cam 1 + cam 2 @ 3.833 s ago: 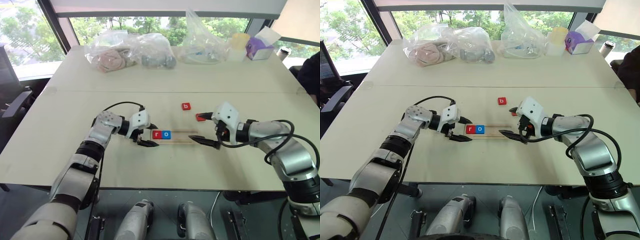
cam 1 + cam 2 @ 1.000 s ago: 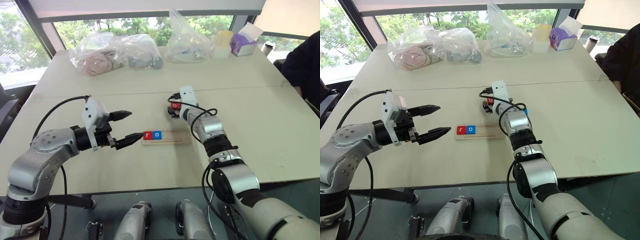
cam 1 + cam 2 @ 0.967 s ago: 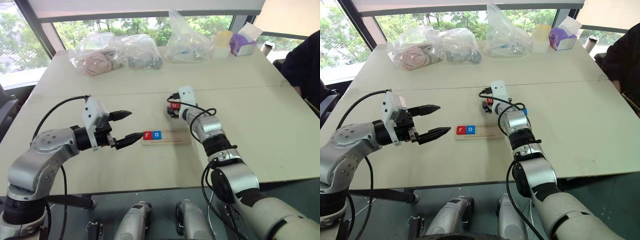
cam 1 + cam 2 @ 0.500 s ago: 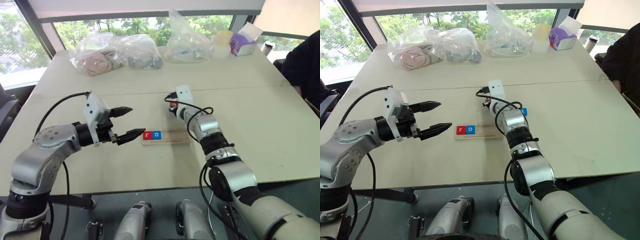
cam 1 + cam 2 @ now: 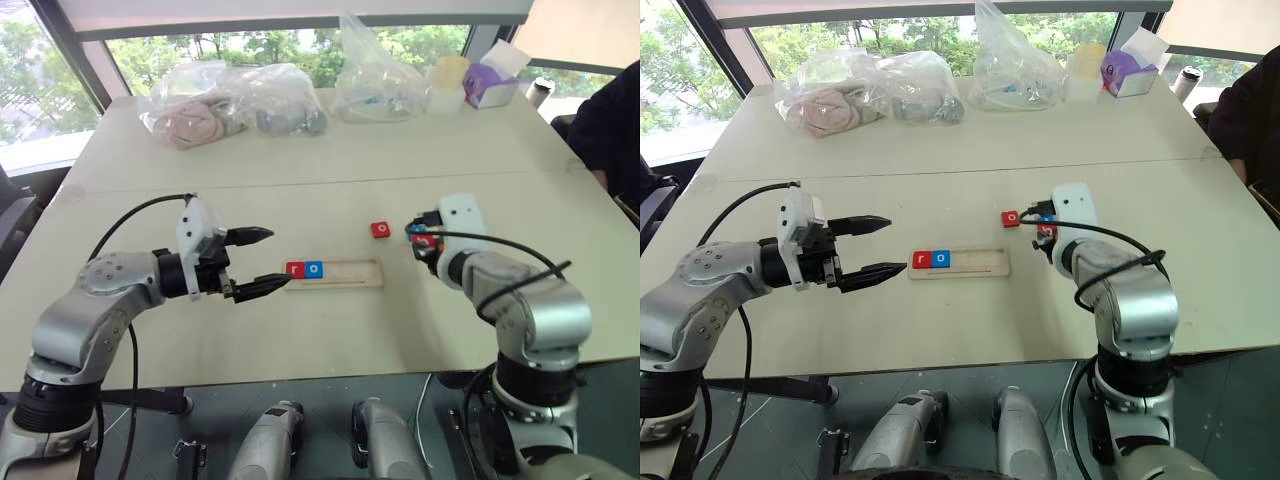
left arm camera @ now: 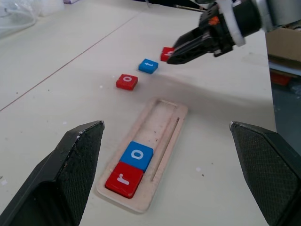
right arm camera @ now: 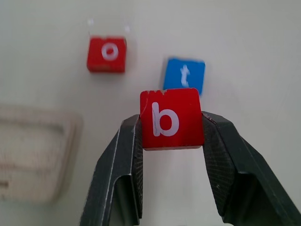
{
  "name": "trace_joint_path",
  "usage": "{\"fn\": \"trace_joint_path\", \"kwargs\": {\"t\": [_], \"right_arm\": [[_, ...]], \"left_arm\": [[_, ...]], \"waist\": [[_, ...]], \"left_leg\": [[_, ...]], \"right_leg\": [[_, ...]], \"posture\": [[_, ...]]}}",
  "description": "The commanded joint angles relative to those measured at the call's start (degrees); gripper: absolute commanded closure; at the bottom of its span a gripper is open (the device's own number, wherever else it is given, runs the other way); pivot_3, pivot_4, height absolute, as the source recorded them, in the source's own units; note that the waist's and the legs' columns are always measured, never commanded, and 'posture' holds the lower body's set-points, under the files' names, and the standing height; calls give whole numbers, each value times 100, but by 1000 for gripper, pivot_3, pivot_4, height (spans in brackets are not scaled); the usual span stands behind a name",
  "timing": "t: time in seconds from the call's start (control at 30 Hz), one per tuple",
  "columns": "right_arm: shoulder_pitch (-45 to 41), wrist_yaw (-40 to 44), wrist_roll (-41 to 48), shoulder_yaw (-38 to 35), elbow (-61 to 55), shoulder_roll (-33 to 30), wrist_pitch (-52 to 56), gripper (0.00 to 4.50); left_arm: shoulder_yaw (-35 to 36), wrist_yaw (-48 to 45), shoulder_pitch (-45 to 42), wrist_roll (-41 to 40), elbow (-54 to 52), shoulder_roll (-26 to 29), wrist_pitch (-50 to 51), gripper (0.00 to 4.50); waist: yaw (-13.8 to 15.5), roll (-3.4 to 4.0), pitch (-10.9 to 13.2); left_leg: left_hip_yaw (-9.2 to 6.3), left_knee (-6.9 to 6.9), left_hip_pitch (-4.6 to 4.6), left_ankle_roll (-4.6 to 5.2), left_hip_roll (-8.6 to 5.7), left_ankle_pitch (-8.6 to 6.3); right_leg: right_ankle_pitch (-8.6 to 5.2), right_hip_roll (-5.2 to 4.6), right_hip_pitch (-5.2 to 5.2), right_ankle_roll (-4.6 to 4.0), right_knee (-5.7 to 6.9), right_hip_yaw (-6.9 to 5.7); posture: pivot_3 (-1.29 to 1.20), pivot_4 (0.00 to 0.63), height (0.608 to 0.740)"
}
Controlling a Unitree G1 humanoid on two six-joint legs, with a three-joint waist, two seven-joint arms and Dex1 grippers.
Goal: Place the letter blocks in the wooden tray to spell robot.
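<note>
The right gripper (image 7: 171, 141) is clamped on the red b block (image 7: 171, 118), holding it above the table (image 5: 300, 330), right of the wooden tray (image 5: 345, 273); on the table near that gripper lie the red o block (image 5: 380, 229) and the blue t block (image 7: 184, 75), the t just right of the o; inside the tray, red r (image 5: 295, 269) and blue o (image 5: 314, 268) sit side by side at its left end; the left gripper (image 5: 262, 261) hovers at the tray's left end, jaws spread wide, holding nothing.

- Office or lab room: 2 pale benches (image 5: 300, 330) pushed together by big windows (image 5: 60, 60), trees outside.
- Tissue box (image 5: 487, 82), bagged items (image 5: 230, 105), office chair (image 5: 12, 215) alongside.
</note>
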Motion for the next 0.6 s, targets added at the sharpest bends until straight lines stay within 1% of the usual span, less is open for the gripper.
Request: {"fn": "trace_joint_path", "kwargs": {"t": [0.03,0.17,0.2,0.4,0.47,0.53,0.57,0.6], "right_arm": [[266,-96,-56,-62,-317,78,57,3325],[440,-227,-89,-120,-171,424,-12,3325],[460,-260,-97,-103,-106,487,-88,3325],[515,-399,-170,84,352,576,-622,3325],[534,-380,-152,110,398,566,-687,2288],[526,-294,-98,132,425,467,-743,1465],[493,-202,-39,150,414,369,-737,1004],[396,182,194,214,366,38,-786,510]], "left_arm": [[-83,-134,-220,107,106,46,-199,0],[-161,-197,-299,171,186,60,-265,0],[-160,-208,-310,177,199,66,-271,0],[-71,-169,-260,197,118,111,-223,0],[-27,-131,-205,162,44,134,-182,0],[-6,-84,-151,146,-21,153,-154,0],[18,-68,-121,127,-55,169,-133,0],[50,-52,-84,107,-94,189,-108,0]], "waist": [[4,0,0],[-3,-1,0],[-4,-1,0],[-5,-1,0],[-5,-1,0],[-5,-1,0],[-4,-1,0],[-5,-1,0]], "left_leg": [[0,6,0,0,0,0],[2,16,-8,0,-5,0],[2,15,-8,0,-4,0],[2,10,-8,0,-4,0],[2,11,-7,0,-3,0],[2,12,-7,0,-3,0],[2,12,-7,0,-3,0],[2,12,-7,0,-3,0]], "right_leg": [[-2,0,3,4,-1,-1],[5,-3,5,-2,-9,0],[15,-2,4,11,-9,0],[16,-1,1,12,-7,0],[16,-1,2,12,-7,0],[16,-1,2,12,-7,0],[16,-1,2,12,-7,0],[16,-1,2,12,-8,0]], "posture": [[0,150,729],[0,150,729],[0,150,729],[0,150,729],[0,150,729],[0,150,729],[0,150,729],[0,150,729]]}}
